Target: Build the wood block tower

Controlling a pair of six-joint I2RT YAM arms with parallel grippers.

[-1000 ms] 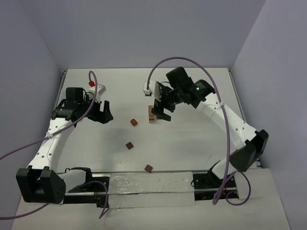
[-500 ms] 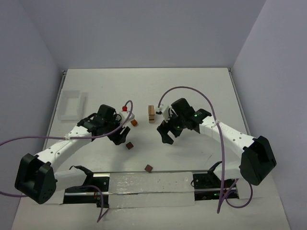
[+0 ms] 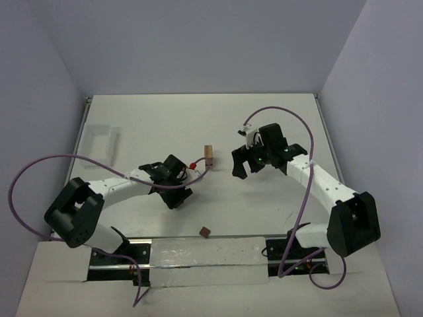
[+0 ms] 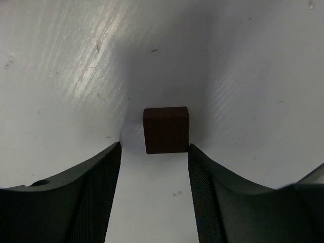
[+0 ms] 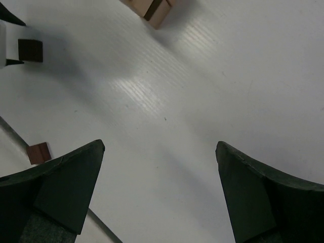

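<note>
The tower (image 3: 209, 155) stands only a few blocks high at the middle of the table (image 3: 264, 119), and two blocks lie loose nearer, so stacking looks unfinished. The left gripper (image 3: 177, 197), jaws half narrowed, straddles a dark brown block (image 4: 166, 129), not yet clamped. A reddish block (image 3: 205, 231) waits by the near edge. The right gripper (image 3: 239, 166) hangs wide, empty, right of the tower.

The table (image 3: 264, 125) is viewed whole from above. A dark brown cube (image 4: 166, 129) is framed closely from the left wrist; the tower (image 5: 153, 11) is shared by right-wrist and overhead views.
</note>
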